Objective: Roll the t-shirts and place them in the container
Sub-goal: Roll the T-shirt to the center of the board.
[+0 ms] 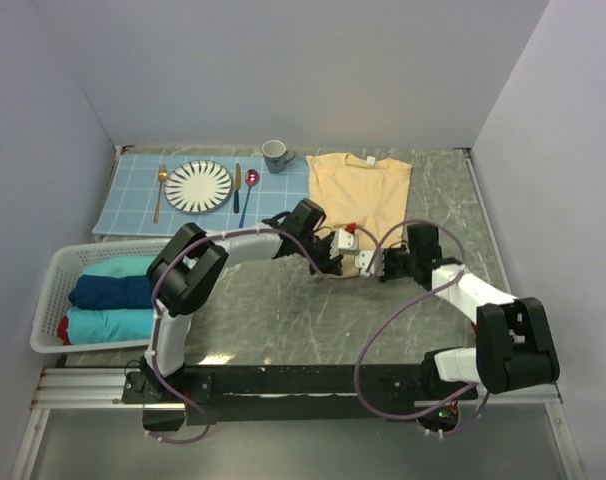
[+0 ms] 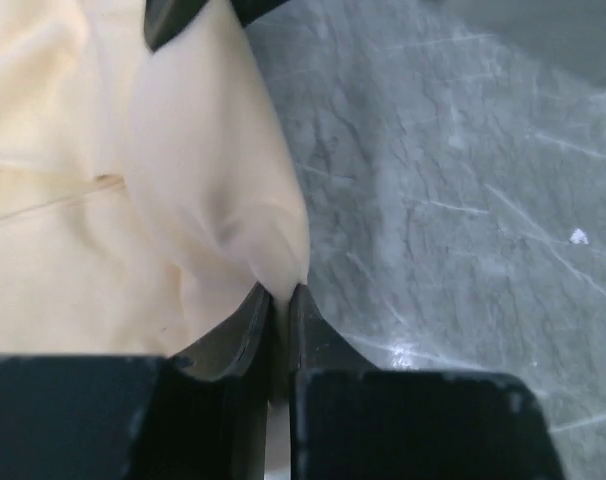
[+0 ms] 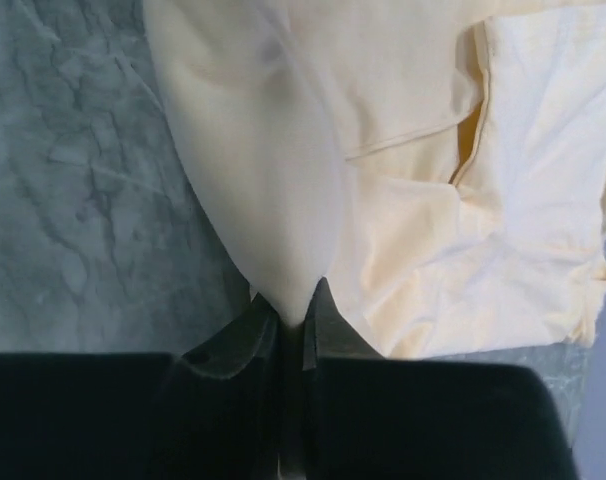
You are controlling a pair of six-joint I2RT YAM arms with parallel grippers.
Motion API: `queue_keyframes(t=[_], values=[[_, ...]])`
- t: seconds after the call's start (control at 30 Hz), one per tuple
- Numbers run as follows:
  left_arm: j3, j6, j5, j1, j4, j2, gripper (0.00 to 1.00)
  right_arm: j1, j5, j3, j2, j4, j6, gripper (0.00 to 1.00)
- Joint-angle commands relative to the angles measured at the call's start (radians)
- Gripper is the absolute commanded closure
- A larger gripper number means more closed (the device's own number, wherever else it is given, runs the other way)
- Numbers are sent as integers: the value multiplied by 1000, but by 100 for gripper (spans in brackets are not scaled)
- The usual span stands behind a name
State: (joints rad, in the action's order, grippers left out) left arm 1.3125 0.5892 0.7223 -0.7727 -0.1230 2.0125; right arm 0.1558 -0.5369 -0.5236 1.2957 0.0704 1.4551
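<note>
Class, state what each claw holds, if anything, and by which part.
Both hold the pale yellow t-shirt: the left claw and the right claw each pinch a fold of cloth at its near, hem edge.

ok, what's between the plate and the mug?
A knife and a spoon, side by side on the blue placemat; only the top view shows them.

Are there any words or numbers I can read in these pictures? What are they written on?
No text can be read in any view.
The white neck label on the yellow t-shirt: too small to read.
The mug and the plate: no words or numbers show, only the plate's striped pattern.
</note>
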Motion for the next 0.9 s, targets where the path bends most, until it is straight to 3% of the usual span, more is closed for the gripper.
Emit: queue_keyframes(t=[0.0,0.2,0.4,0.57,0.67,0.8,0.87], values=[[166,-40,133,67,-215,57,95,-18,-69,-194,20,371,-56,96],[402,-48,238,131,-510,178,94,-56,-126,-361,131,669,-102,96],[689,78,275,144,-809,339,95,-108,-187,-547,307,897,-148,95],[792,149,292,144,-975,417,99,-148,-212,-723,522,1104,-141,94],[778,109,295,150,-945,427,99,-183,-222,-818,632,1201,-124,94],[693,-54,272,179,-712,394,99,-188,-221,-889,708,1264,-115,94],[708,-100,256,188,-688,405,99,-188,-203,-926,763,1310,-99,94]])
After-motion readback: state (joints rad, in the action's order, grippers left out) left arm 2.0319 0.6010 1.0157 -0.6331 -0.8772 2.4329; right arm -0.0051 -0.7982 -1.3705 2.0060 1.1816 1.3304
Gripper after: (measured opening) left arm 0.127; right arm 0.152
